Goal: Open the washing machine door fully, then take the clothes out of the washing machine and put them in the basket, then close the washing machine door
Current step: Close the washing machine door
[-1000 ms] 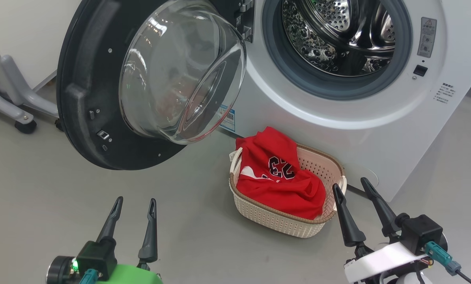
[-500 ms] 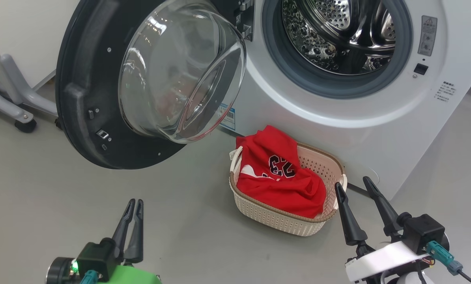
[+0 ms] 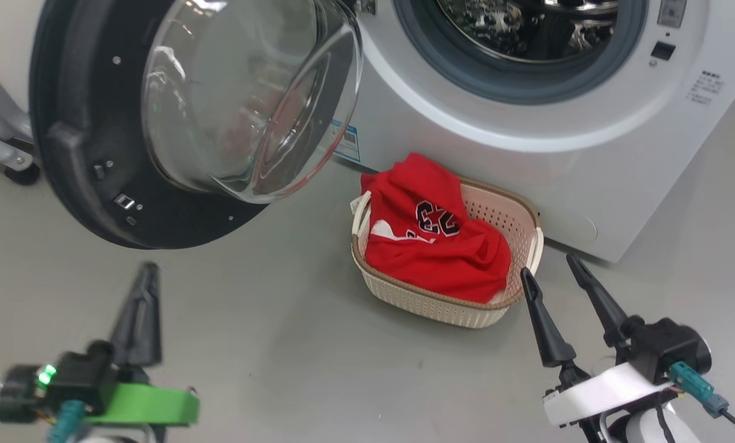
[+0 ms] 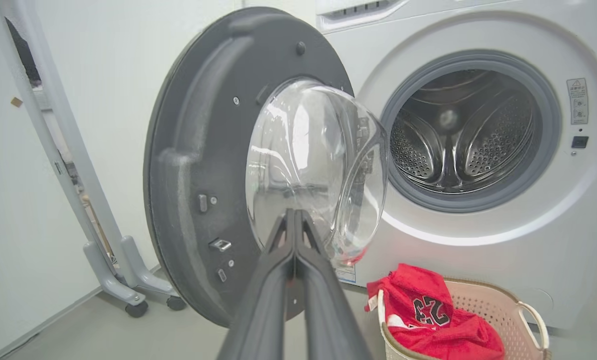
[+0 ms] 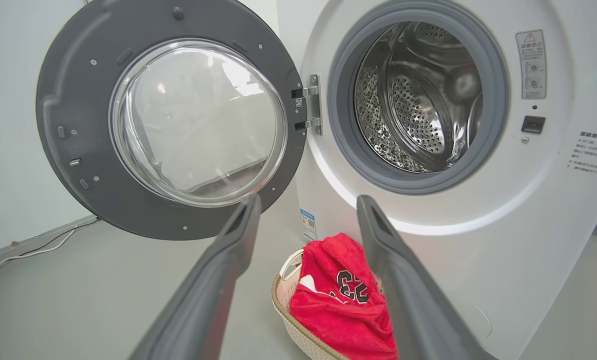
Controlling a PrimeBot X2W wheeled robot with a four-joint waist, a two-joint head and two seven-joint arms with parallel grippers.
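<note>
Red clothes (image 3: pixel 435 252) are heaped in the basket (image 3: pixel 500 212) before the washing machine (image 3: pixel 527 160) | washing machine door (image 3: pixel 66 123) is swung wide, unclosed | left gripper (image 3: pixel 149 274) is pinched shut, empty, likely for pushing | right gripper (image 3: pixel 548 266) is spread.

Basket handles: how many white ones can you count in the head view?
2: one handle at the basket's left end, one at its right end. None looks hidden.

The head view's top edge crops the big white front-loading washing machine (image 3: pixel 558 184) and its round black-rimmed glass door (image 3: pixel 72 154), the dark-fingered left gripper (image 3: pixel 149 274) is blurred, and the grey warning label (image 5: pixel 530 64) carries print too small to read.
</note>
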